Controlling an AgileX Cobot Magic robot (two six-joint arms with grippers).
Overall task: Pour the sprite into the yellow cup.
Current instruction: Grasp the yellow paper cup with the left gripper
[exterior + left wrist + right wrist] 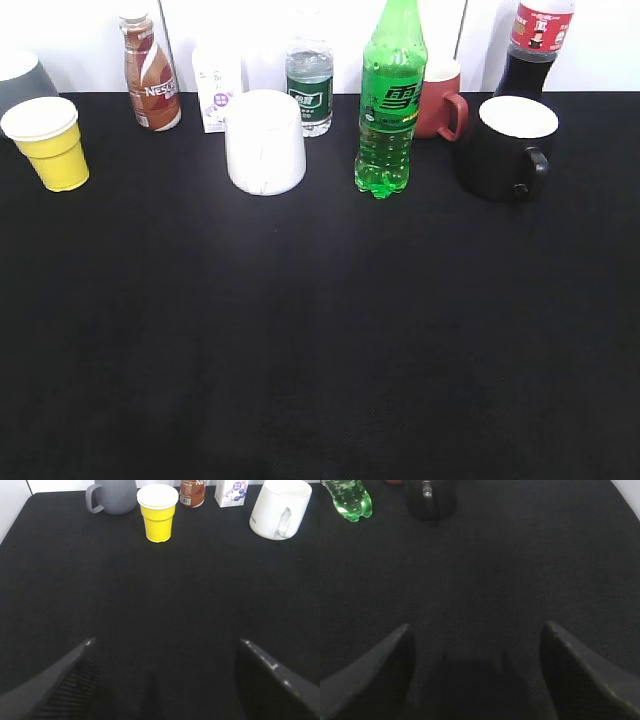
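Observation:
The sprite [391,100] is a tall green bottle standing upright at the back middle of the black table; its base shows at the top left of the right wrist view [350,501]. The yellow cup [50,143] stands upright at the far left; it shows at the top middle of the left wrist view [158,513]. My left gripper [165,645] is open and empty, well short of the cup. My right gripper [476,630] is open and empty, well short of the sprite. Neither gripper shows in the exterior view.
A white mug [265,141] stands left of the sprite, a black mug [508,146] and red mug [440,98] right of it. Along the back are a grey cup [22,80], brown Nescafe bottle [150,75], small carton [217,88], water bottle [309,85] and cola bottle [535,45].

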